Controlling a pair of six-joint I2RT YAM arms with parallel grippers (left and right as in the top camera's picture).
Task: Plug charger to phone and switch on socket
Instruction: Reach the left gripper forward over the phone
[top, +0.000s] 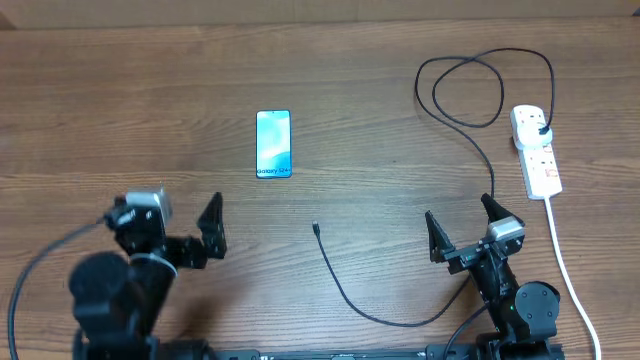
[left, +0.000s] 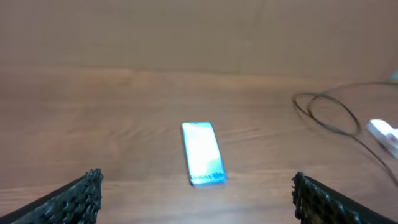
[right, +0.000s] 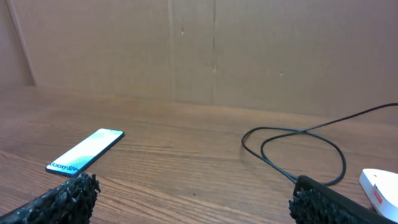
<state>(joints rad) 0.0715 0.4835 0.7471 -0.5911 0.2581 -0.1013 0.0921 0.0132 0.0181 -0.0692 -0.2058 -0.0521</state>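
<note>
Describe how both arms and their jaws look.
Both the left arm and right arm are black with rounded joint housings and a pale grey camera block at the wrist. The jaws are black, tapered, with rough textured faces. A black cable loops off the left arm.

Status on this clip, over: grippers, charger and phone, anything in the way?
Both open, empty: left gripper, right gripper. Tip of charger loose on table, short of phone, not connected; plug end at socket. Nothing between tip and phone.
</note>
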